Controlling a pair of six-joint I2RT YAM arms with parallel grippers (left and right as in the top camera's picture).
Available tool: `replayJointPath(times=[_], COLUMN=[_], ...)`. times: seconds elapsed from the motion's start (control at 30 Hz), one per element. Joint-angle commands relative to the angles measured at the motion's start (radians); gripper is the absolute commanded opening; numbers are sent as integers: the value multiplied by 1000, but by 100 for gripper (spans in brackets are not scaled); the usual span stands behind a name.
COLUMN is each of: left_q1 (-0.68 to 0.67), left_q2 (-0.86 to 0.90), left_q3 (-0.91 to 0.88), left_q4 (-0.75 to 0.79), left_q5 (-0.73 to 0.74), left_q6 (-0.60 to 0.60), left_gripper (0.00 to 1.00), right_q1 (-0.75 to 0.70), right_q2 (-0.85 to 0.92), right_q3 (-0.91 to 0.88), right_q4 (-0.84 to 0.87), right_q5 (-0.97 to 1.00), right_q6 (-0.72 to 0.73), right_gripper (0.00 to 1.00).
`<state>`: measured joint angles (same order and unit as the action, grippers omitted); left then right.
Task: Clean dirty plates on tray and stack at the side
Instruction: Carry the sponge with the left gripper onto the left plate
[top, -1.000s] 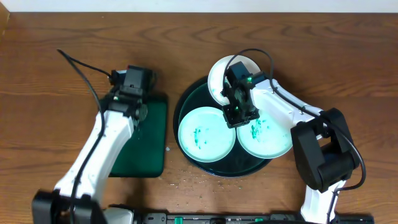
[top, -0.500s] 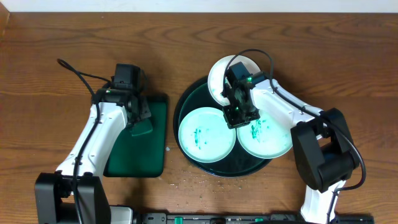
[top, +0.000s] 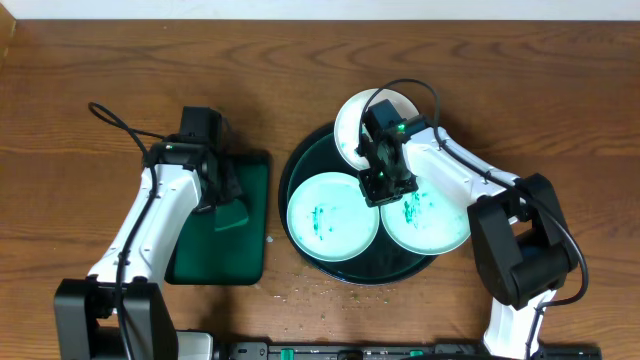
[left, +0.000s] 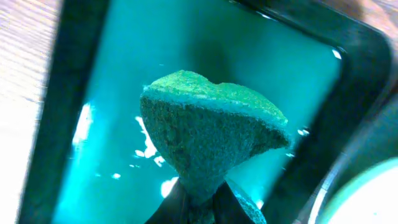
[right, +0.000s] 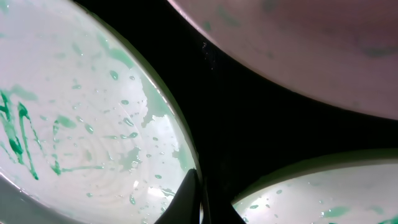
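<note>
Left gripper (left: 199, 200), clamped on a rough green sponge (left: 211, 137), is now carried farther over the rectangular dark green tray (top: 215, 255), so wiping the smeared white plates (top: 333, 216) is judged next.

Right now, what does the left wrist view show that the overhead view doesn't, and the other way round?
Only the left wrist view shows the sponge's coarse green face, its narrow end pinched in the left gripper, and wet glints on the floor of the rectangular tray. Only the overhead view shows the three plates, smeared teal, on the round tray, with the right gripper low among them. Both views show the sponge held over the rectangular tray.
</note>
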<state>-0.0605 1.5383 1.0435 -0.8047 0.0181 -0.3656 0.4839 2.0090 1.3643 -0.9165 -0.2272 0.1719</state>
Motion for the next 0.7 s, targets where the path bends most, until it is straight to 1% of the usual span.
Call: replayJointPath(times=[0.0, 0.1, 0.2, 0.33, 0.37, 0.5, 0.67], left_q1=[-3, -35, -86, -179, -224, -317, -398], left_q2=[-47, -68, -61, -22, -6, 32, 124], left_q3=[37, 46, 45, 45, 45, 45, 45], left_q4=[0, 12, 14, 23, 45, 121, 205], left_q5=[116, 194, 236, 237, 237, 237, 237], left_q6=[9, 8, 7, 0, -1, -29, -102], left_gripper=[7, 7, 7, 7, 7, 7, 7], right_q1=[15, 15, 15, 15, 15, 15, 15], right_q2=[6, 6, 6, 6, 6, 6, 6], right_q3=[-3, -3, -3, -3, -3, -3, -3], right_q4=[1, 4, 8, 13, 12, 12, 10], right_q5=[-17, -17, -17, -17, -17, -17, -17], right_q6=[-13, -13, -13, -12, -13, -13, -12], right_gripper=[1, 1, 1, 1, 1, 1, 1])
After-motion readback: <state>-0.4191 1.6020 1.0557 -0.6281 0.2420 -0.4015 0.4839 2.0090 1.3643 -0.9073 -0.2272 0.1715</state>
